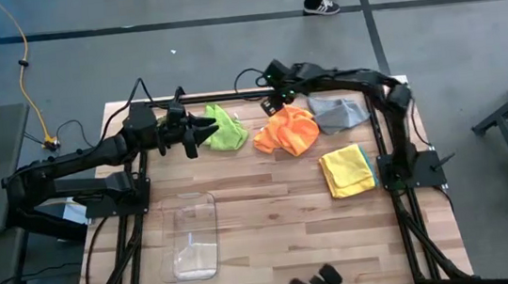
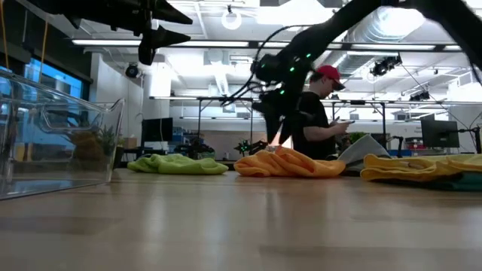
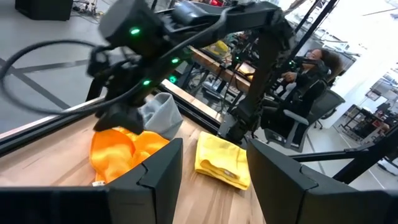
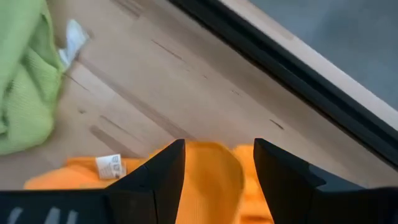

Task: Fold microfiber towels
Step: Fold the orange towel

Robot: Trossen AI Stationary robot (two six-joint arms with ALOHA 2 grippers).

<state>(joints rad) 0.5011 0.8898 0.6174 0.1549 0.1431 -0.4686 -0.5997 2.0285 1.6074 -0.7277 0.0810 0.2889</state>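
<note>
Several microfiber towels lie crumpled along the table's far half: a lime green one (image 1: pixel 225 129), an orange one (image 1: pixel 287 131) and a grey one (image 1: pixel 340 112). A yellow one (image 1: pixel 345 170) lies flatter at the right, on top of a teal one (image 1: pixel 371 162). My right gripper (image 4: pixel 217 167) points steeply down, open, just over the orange towel's far edge (image 4: pixel 208 180), one finger on either side of it. Whether it touches the cloth, I cannot tell. My left gripper (image 1: pixel 209 128) hangs open and level in the air, on the near side of the green towel.
A clear plastic bin (image 1: pixel 193 235) stands on the table's near left part. Bare wood lies between the bin and the yellow towel. Beyond the far edge a person (image 2: pixel 316 113) stands looking down at something in their hands.
</note>
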